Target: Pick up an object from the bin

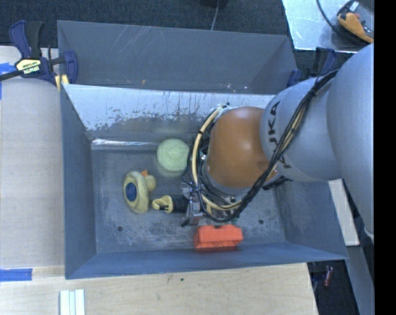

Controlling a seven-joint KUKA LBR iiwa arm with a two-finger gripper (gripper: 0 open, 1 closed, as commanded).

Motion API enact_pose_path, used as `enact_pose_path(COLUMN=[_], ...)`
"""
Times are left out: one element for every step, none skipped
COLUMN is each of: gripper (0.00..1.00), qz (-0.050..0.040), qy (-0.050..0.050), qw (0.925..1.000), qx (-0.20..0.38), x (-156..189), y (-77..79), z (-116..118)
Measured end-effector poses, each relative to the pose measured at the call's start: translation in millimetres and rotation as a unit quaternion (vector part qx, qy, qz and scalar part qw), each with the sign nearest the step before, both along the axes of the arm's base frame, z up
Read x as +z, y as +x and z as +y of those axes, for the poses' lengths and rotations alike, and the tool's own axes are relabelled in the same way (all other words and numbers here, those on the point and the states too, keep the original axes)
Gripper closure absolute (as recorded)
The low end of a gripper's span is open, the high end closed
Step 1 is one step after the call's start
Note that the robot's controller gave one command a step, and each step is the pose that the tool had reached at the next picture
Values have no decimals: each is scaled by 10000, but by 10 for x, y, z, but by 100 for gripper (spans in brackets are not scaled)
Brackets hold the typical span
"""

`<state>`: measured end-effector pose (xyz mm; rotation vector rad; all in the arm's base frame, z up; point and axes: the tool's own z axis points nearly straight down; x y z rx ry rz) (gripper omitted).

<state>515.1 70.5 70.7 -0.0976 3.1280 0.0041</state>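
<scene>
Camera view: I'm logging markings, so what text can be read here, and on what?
"KA": black letters on the arm's grey casing; any letters before them are hidden.
No readable text on the green ball, yellow toy or orange block.

You have clear floor front-left in the grey metal bin [79,176]. Middle is blocked: pale green ball [173,156], yellow-and-blue rubber toy [138,190], orange rectangular block [218,237]; arm [303,136] covers right.
</scene>
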Motion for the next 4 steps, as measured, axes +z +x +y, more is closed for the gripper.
enact_pose_path(gripper=[100,100,100,100], qz=[0,9,7,10], qy=[0,-3,-2,-5], qw=[10000,10000,10000,10000], qx=[-1,-2,-3,-3], x=[0,136,303,596], y=[0,-10,-12,-13], z=[0,-4,-4,-4])
